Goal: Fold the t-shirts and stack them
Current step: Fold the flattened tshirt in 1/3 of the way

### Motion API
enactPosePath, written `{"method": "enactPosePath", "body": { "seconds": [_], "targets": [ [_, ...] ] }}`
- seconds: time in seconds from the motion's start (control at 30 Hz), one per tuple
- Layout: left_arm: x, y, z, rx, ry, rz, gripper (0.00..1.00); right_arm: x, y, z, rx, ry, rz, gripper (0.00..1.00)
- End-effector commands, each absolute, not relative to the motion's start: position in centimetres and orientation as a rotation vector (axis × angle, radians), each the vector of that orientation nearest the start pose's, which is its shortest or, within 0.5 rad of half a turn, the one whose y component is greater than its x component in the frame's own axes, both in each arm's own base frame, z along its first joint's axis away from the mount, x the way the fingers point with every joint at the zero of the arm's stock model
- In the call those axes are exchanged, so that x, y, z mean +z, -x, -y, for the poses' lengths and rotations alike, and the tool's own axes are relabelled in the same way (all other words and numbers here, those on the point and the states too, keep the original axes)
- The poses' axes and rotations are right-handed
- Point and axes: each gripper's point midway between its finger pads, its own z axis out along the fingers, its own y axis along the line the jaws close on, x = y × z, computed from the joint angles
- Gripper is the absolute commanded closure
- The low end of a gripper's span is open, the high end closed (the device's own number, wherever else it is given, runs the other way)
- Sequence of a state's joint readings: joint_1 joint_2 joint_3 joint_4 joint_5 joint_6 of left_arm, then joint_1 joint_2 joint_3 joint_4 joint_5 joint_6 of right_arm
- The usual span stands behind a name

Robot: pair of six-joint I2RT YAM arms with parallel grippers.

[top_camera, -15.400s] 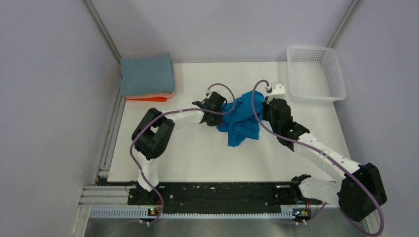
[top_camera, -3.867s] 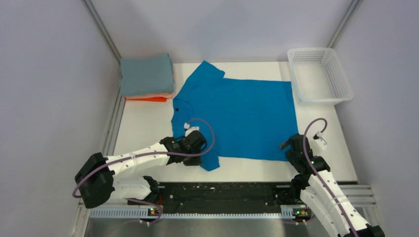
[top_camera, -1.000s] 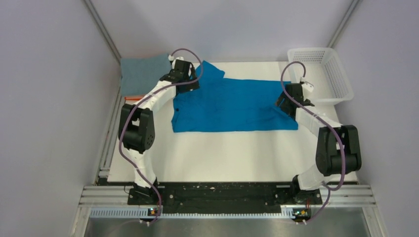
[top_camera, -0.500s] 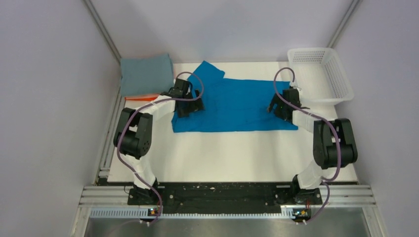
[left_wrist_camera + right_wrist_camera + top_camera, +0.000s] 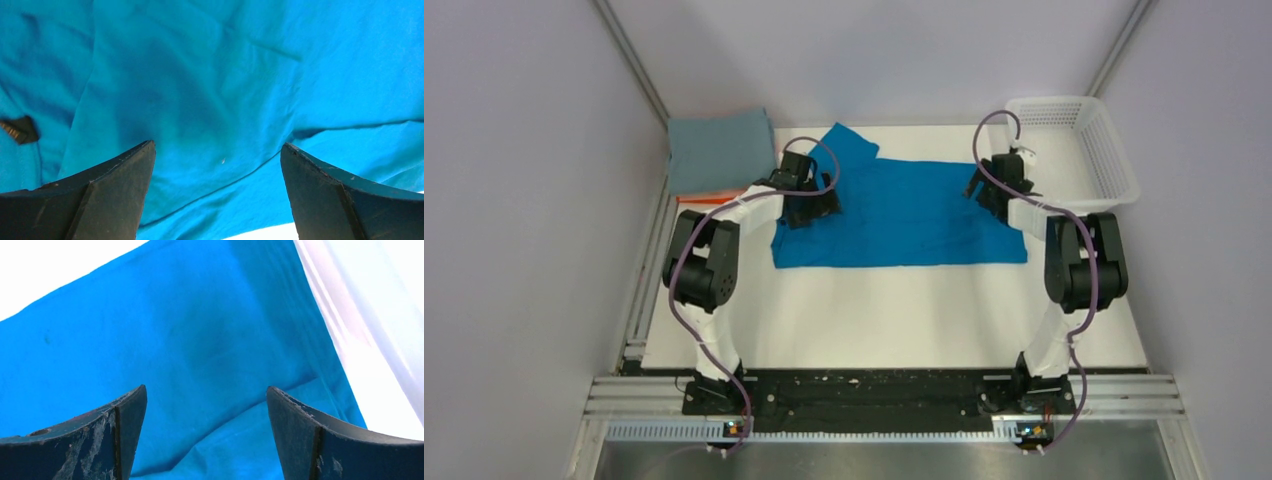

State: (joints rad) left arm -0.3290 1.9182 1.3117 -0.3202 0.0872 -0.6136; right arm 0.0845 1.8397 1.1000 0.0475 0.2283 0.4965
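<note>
White table (image 5: pixel 884 310) carries a bright blue t-shirt (image 5: pixel 904 215) spread flat across its far half, between a stack of folded t-shirts (image 5: pixel 721 150) at the far left and a white mesh basket (image 5: pixel 1074 150) at the far right. Both claws stand wide and grip nothing: the left claw (image 5: pixel 217 144) over the shirt's collar end, the right claw (image 5: pixel 206 387) over its opposite end.

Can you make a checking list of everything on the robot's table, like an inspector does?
Surface: white table, bare on the near side.
Job's things: blue t-shirt folded over, lying flat; folded stack far left, grey-blue on top, orange showing beneath.
Clutter: white mesh basket far right, looks empty.
Grippers: left gripper and right gripper both open over the blue cloth.
Cables: purple cables looping along both arms.
Surroundings: plain grey walls.
</note>
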Motion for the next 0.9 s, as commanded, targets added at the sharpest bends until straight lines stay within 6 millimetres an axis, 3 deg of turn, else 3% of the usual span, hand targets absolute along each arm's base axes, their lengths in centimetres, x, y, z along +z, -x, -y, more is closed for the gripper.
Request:
{"method": "enactPosePath", "body": {
  "seconds": [0.0, 0.13, 0.27, 0.4, 0.5, 0.67, 0.77, 0.87],
  "targets": [
    [7.1, -45.9, 20.7, -0.590, 0.311, -2.467, 0.01, 6.1, -46.4, -3.7, 0.069, -0.513, -2.183, 0.12],
    [4.8, -44.8, 21.4, -0.634, 0.333, -2.535, 0.01, 3.8, -43.7, -5.8, 0.076, -0.477, -2.259, 0.12],
    [2.3, -41.4, 20.5, -0.612, 0.371, -2.607, 0.01, 0.7, -39.6, -5.7, 0.028, -0.508, -2.379, 0.12],
    [0.3, -35.7, 18.9, -0.584, 0.439, -2.680, 0.01, -0.5, -34.2, -5.6, 0.021, -0.555, -2.465, 0.12],
    [-0.8, -30.6, 17.8, -0.538, 0.484, -2.727, 0.01, 0.6, -30.0, -5.8, 0.055, -0.571, -2.481, 0.12],
    [-0.8, -22.7, 17.2, -0.473, 0.518, -2.754, 0.01, 0.5, -22.3, -5.9, 0.142, -0.622, -2.548, 0.12],
    [-1.2, -18.7, 15.9, -0.360, 0.570, -2.779, 0.01, 0.5, -19.1, -6.1, 0.209, -0.695, -2.550, 0.03],
    [-1.1, -16.2, 14.9, -0.286, 0.639, -2.785, 0.01, 1.0, -17.7, -6.1, 0.252, -0.719, -2.526, 0.01]
  ]
}}
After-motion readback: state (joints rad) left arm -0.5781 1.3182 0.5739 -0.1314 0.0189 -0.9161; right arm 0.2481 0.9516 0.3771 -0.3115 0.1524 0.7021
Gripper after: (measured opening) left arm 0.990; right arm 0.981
